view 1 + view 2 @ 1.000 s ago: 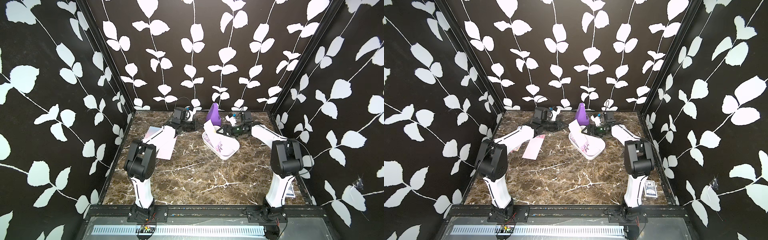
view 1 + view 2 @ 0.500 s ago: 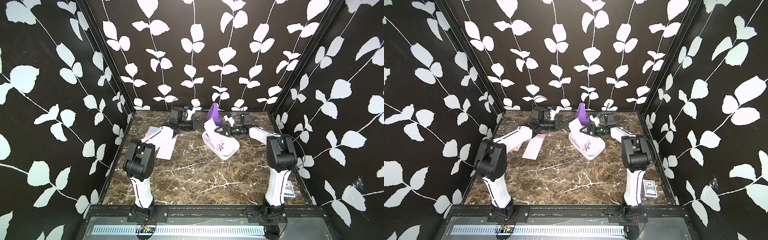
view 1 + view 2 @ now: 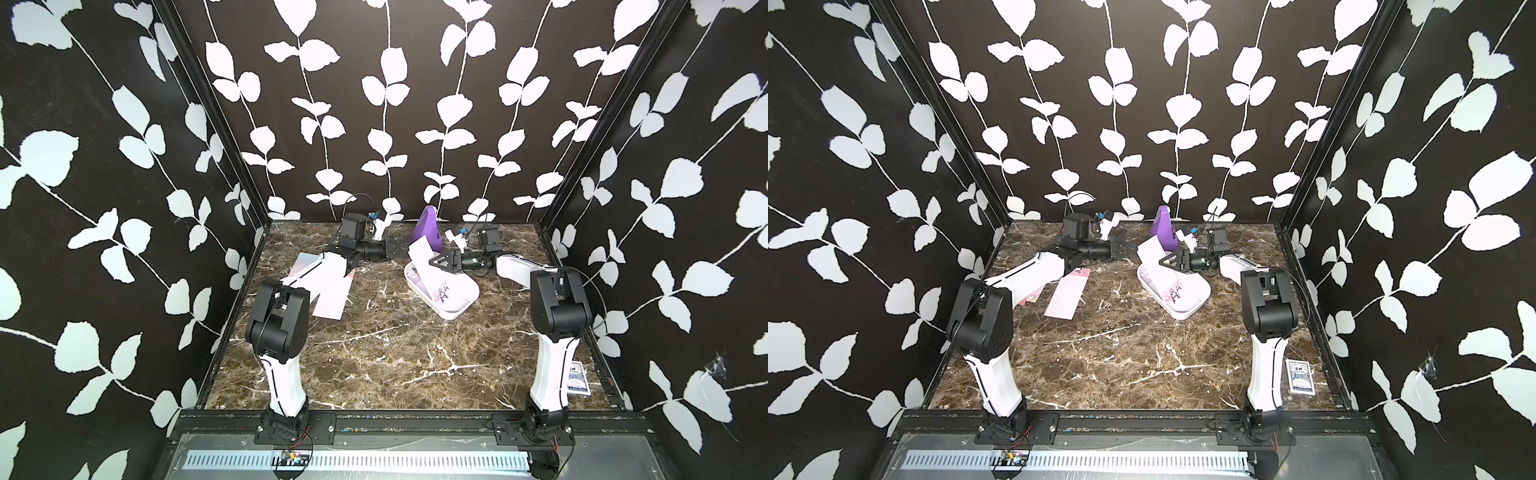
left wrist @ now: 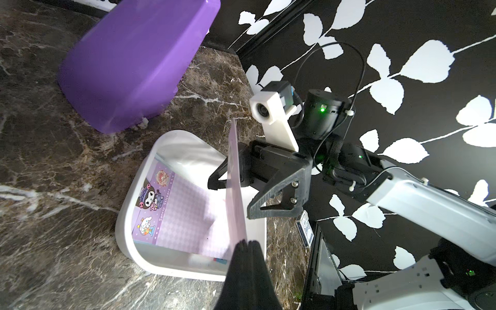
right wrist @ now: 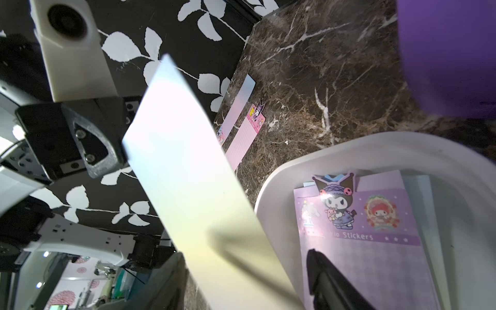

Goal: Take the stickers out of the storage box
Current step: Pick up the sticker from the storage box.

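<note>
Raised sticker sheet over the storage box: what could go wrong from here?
1. The raised sheet seems pinched only at one end by the shut left gripper; it may slip and fall into the storage box.
2. It stands between the jaws of the open right gripper, so pulling it sideways could snag or crease it.
3. More stickers lie in the box beneath that gripper; a low move could drag them or the box.

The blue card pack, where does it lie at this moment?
In both top views the blue card pack lies flat on the marble table, at its right edge just outside the right arm's base, far from the storage box.
</note>
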